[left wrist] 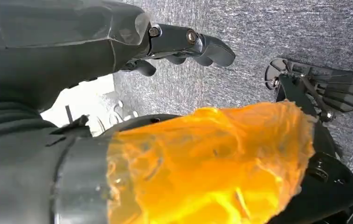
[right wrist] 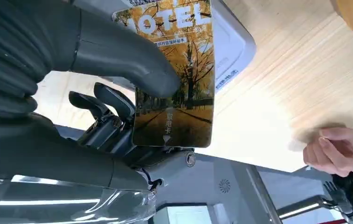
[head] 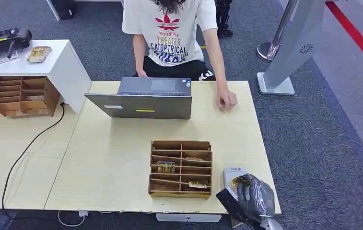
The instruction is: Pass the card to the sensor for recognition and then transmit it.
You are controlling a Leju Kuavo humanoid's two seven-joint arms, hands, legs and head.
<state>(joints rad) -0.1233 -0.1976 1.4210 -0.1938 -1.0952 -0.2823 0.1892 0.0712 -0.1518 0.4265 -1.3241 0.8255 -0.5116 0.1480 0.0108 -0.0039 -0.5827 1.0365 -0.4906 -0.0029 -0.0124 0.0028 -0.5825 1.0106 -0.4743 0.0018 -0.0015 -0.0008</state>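
My right hand (head: 250,197) pinched the card (right wrist: 176,74) between thumb and fingers, held it right over the white sensor (head: 232,173), which sat on the table (head: 112,158) just beside the wooden organizer (head: 181,168), on the side away from the laptop (head: 143,98). My left hand (left wrist: 183,44) hung over grey carpet, fingers open, held nothing. A person's hand (head: 226,100) rested on the table beside the laptop.
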